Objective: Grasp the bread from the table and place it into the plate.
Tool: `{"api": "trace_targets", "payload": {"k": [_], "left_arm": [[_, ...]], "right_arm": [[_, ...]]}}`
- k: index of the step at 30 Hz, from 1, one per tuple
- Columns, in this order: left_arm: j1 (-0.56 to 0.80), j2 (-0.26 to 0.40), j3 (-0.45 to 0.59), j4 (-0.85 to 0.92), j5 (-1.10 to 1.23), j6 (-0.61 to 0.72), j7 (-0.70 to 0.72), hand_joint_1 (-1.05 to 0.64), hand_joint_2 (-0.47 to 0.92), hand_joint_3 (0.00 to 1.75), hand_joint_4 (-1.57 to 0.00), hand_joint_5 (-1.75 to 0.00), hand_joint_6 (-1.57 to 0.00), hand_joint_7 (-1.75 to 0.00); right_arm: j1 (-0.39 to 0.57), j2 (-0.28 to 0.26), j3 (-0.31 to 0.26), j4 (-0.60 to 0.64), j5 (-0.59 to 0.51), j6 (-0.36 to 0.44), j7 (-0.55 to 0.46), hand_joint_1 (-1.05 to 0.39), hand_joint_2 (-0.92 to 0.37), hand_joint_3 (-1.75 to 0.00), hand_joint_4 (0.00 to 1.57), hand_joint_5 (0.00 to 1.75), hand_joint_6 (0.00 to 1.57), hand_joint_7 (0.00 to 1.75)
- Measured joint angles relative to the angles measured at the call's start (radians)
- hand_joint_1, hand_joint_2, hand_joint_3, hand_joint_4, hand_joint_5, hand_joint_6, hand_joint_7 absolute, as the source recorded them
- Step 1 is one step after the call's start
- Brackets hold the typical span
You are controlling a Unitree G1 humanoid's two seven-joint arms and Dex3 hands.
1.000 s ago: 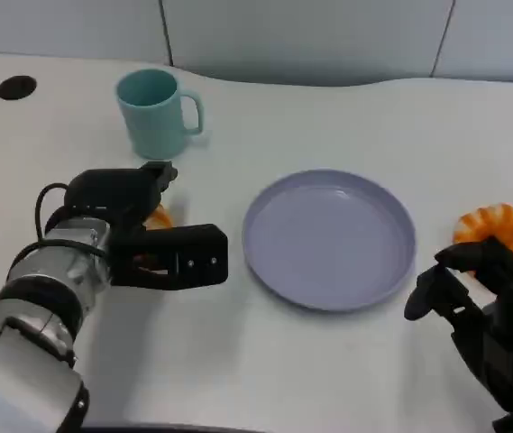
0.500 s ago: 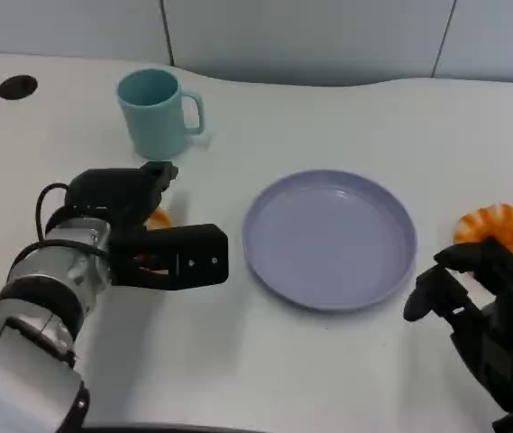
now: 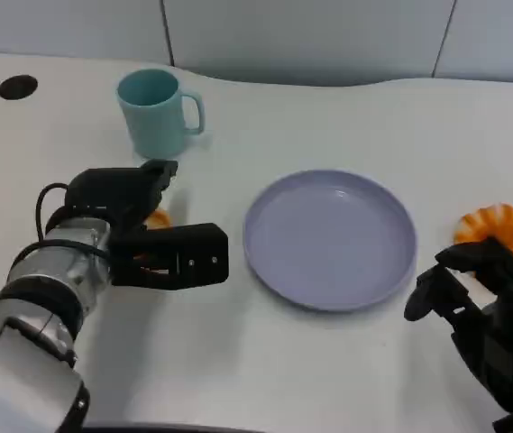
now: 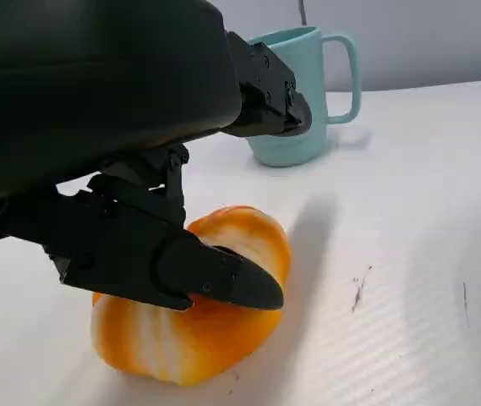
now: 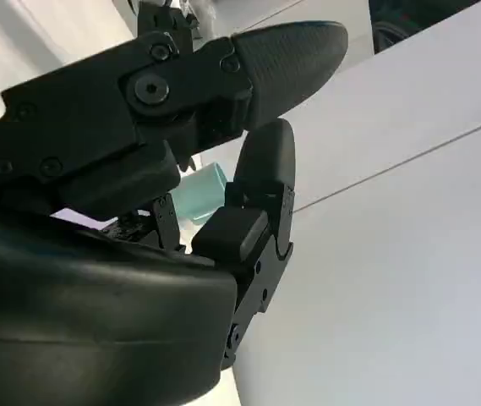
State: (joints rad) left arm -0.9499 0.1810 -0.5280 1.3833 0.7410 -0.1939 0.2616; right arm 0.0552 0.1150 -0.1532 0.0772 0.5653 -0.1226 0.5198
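1. The left hand (image 3: 148, 230) reaches over the bread (image 4: 194, 309); in the left wrist view its fingers (image 4: 215, 279) lie across the top of the orange-and-white loaf, and another finger reaches out above it. Whether the hand truly grips the loaf or merely rests on it cannot be told.
2. In the head view the bread (image 3: 157, 217) is almost wholly hidden under that hand, with only an orange sliver showing. It lies on the table (image 3: 328, 379), between the teal mug (image 3: 155, 113) and the hand's black shell, left of the plate (image 3: 329, 238) and apart from it.
3. The right hand (image 3: 486, 311) sits at the lower right, partly cut off by the picture's edge, fingers curled loosely with nothing seen in them.
4. Just beyond it lies an orange-and-white food item (image 3: 506, 230), partly hidden by those fingers and cut by the edge.
5. The lilac plate holds nothing.
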Motion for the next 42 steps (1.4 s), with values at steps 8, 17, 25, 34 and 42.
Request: {"api": "trace_targets", "payload": {"k": [8, 17, 25, 34, 42], "left_arm": [[0.001, -0.003, 0.0, 0.0, 0.0, 0.0, 0.01, -0.3, 0.89, 0.01, -0.59, -1.49, -0.75, -1.03], [-0.021, -0.007, -0.021, 0.0, 0.022, 0.074, -0.145, -0.83, 0.92, 0.42, -0.19, -0.01, -0.24, -0.01], [-0.018, -0.008, -0.026, 0.003, 0.026, 0.09, -0.182, -0.88, 0.92, 0.5, -0.09, 0.0, -0.11, 0.0], [-0.018, -0.008, -0.028, 0.003, 0.028, 0.095, -0.183, -0.87, 0.92, 0.48, -0.11, -0.01, -0.14, -0.01], [-0.018, -0.013, -0.013, 0.003, 0.018, 0.105, -0.184, -0.56, 0.92, 0.28, -0.56, -0.08, -0.56, -0.06]], "right_arm": [[0.002, -0.002, 0.0, -0.001, -0.001, 0.0, -0.001, -0.56, -0.92, -0.12, 0.63, 1.71, 0.79, 0.91], [0.003, -0.003, 0.0, -0.001, 0.0, 0.002, -0.001, -0.56, -0.92, -0.12, 0.63, 1.71, 0.79, 0.91], [0.003, -0.004, 0.0, -0.001, -0.001, 0.002, -0.001, -0.56, -0.92, -0.13, 0.63, 1.71, 0.79, 0.91], [0.003, -0.004, 0.0, -0.001, -0.002, 0.002, -0.001, -0.57, -0.92, -0.12, 0.62, 1.72, 0.78, 0.93], [0.003, -0.004, -0.001, -0.001, -0.001, 0.002, -0.001, -0.57, -0.92, -0.12, 0.63, 1.71, 0.78, 0.93]]}}
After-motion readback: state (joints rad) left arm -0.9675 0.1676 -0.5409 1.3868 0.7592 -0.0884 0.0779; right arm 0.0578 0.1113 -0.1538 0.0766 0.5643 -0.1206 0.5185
